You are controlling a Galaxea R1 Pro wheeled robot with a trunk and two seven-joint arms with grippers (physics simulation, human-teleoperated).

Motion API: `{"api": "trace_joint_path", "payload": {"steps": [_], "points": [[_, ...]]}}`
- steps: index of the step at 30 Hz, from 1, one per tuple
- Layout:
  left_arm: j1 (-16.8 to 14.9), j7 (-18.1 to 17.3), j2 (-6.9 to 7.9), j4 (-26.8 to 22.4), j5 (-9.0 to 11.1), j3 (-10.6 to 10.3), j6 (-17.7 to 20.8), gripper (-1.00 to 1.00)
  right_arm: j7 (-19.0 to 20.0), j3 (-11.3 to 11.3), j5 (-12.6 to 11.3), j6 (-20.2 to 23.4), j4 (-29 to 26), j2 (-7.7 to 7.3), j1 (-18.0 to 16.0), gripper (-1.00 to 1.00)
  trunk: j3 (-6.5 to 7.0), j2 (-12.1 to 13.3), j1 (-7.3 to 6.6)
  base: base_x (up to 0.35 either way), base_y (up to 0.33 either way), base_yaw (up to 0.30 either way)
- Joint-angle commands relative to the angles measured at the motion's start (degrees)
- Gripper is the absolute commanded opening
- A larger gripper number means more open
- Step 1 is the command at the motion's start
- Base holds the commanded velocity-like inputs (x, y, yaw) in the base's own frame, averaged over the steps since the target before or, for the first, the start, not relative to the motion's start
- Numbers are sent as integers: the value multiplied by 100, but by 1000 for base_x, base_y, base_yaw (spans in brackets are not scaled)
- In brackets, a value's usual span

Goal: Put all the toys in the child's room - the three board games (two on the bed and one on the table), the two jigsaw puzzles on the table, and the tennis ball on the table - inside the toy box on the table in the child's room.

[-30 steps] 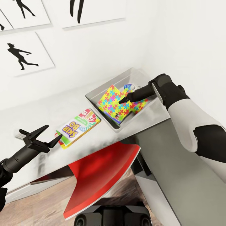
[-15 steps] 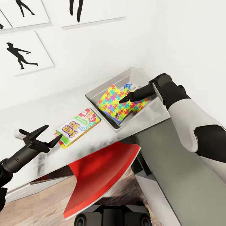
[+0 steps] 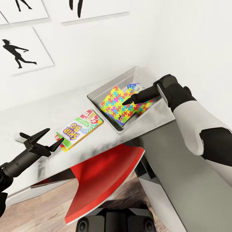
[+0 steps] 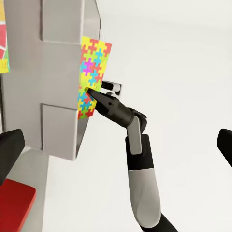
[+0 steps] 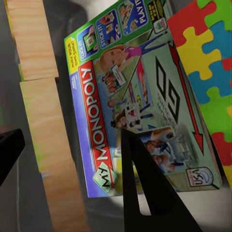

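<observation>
Skip-Bo box (image 3: 79, 129) lies lengthwise near the table's (image 3: 38, 112) front edge, just beyond the spread-open left gripper (image 3: 48, 139); right gripper's (image 3: 124, 103) state unclear.

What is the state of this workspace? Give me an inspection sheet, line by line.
Surface: white table against the wall, toy box at its far right end.
Job's things: jigsaw puzzles lie tilted in the toy box; a Monopoly box lies in it beside a puzzle; a Skip-Bo box lies on the table, outside the box. Tennis ball: nothing seen.
Clutter: a small pale object at the table's left edge, too small to tell.
Grippers: left gripper open, empty, near the Skip-Bo box; right gripper over the toy box, empty, jaws apart.
Cables: nothing seen.
Surroundings: silhouette prints on the wall; red chair under the table.
</observation>
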Motion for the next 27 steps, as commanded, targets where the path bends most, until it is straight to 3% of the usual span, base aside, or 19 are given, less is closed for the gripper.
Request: {"api": "trace_joint_path", "payload": {"steps": [1,13,27], "points": [[-3,-50,1,2,-47,4,17,100,47,4,56,16,-6,-1,-5,-100,-16,-9,3,0,0,0],[-4,-51,1,2,-47,4,17,100,47,4,54,16,-7,11,-10,-100,-116,-9,3,0,0,0],[-4,-58,1,2,-47,4,17,100,47,4,54,16,-7,27,-10,-100,-139,-9,3,0,0,0]]}}
